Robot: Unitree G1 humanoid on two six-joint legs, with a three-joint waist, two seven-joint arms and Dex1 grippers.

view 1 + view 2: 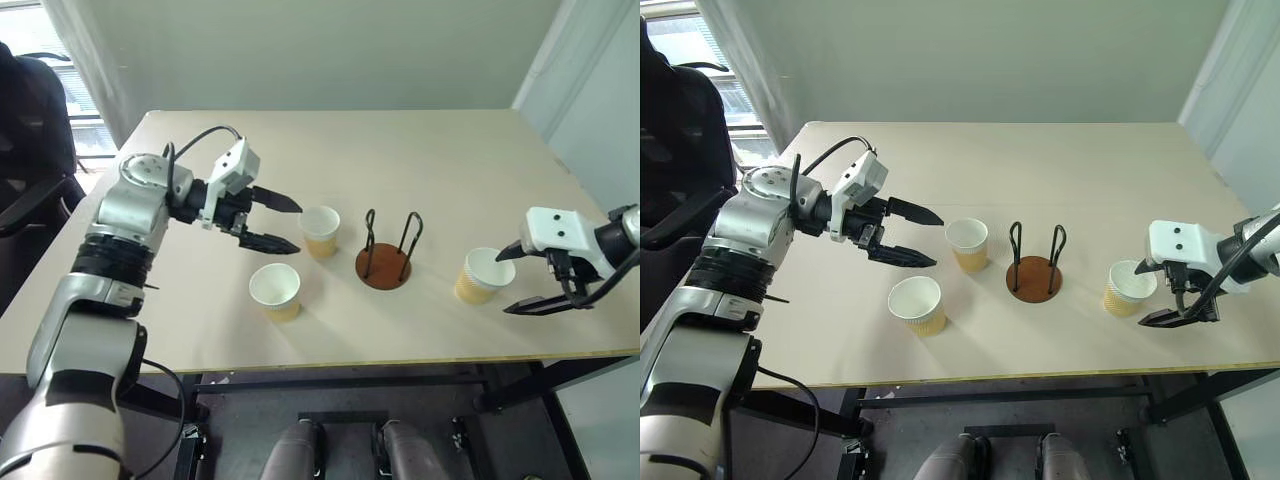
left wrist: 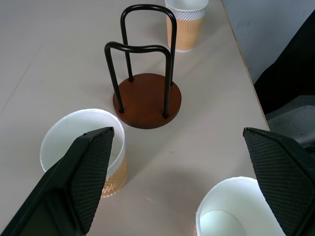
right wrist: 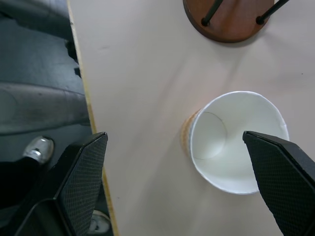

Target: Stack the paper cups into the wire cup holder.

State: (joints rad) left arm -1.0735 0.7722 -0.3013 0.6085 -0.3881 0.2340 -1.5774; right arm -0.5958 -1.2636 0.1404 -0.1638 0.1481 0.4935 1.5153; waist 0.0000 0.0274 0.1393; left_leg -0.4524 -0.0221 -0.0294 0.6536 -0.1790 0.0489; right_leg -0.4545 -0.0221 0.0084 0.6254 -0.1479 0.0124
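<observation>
Pale tabletop (image 1: pixel 420 150), three paper cups upright and apart, none in the wire cup holder (image 1: pixel 385 255). Holder at centre, nothing inside its two black loops, brown disc base bare. Far-left cup (image 1: pixel 320 231) just left of the holder, small gap between them. Near-left cup (image 1: pixel 275 291) nearer the table's front edge, left of the holder, well clear of it. Right cup (image 1: pixel 479 275) right of the holder, near the front edge, separated by bare table. Left gripper (image 1: pixel 272 223) hanging above the table left of the far-left cup, pointing right toward it, fingers spread wide, holding nothing, tips just short of the cup rim. From the left wrist, far-left cup directly ahead of one finger, near-left cup ahead of the other, holder beyond them, right cup farthest. Right gripper (image 1: pixel 523 278) just right of the right cup, tilted down, fingers released and wide, gripping nothing; far finger tip close to the cup's rim, contact unclear. Dark chair (image 1: pixel 30 120) off the table's far-left corner. Wall and pale curtain behind the far edge.
</observation>
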